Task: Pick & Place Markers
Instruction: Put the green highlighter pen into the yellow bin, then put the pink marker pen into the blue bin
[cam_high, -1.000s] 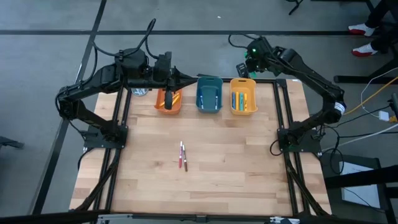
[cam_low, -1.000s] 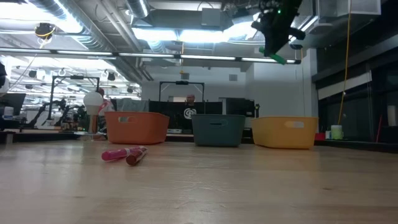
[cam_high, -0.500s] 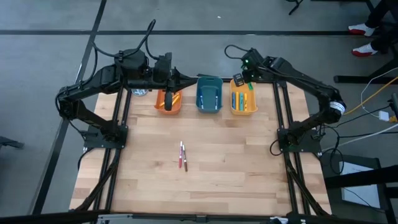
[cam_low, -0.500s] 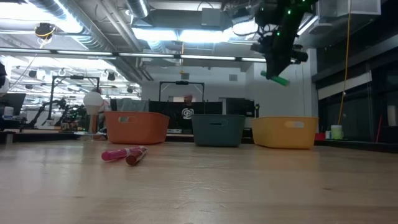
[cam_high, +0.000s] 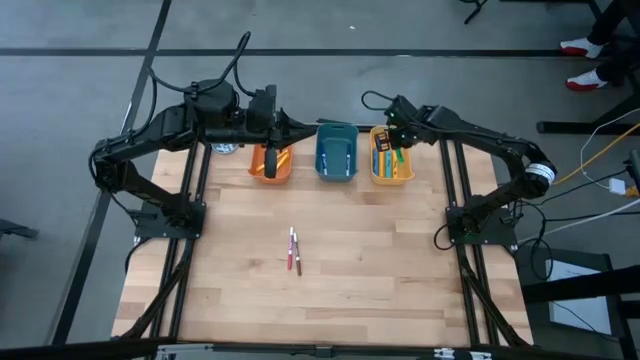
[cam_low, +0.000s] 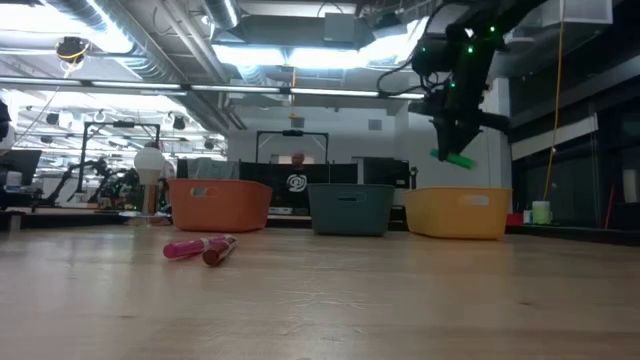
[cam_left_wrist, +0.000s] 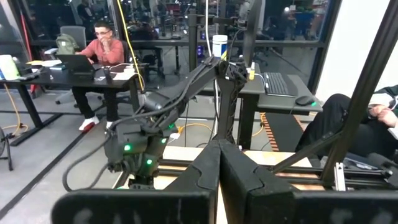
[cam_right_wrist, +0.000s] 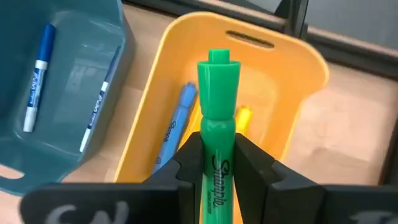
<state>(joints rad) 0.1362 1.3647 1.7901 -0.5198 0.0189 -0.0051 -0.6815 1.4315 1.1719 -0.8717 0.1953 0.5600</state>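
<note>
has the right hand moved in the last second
Yes. In the high view the right hand, shut on the green marker, came from beyond the table's back edge to over the yellow bin; in the low view it dropped closer to it.

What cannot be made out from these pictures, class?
- Orange bin contents: low view, hidden by its wall; high view, partly covered by the left gripper.
- Green marker lower end: right wrist view, hidden between the right gripper fingers.
- Table markers: caps too small, high view.

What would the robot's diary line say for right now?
right gripper: holds green marker above yellow bin | left gripper: shut, over orange bin | two markers on table
</note>
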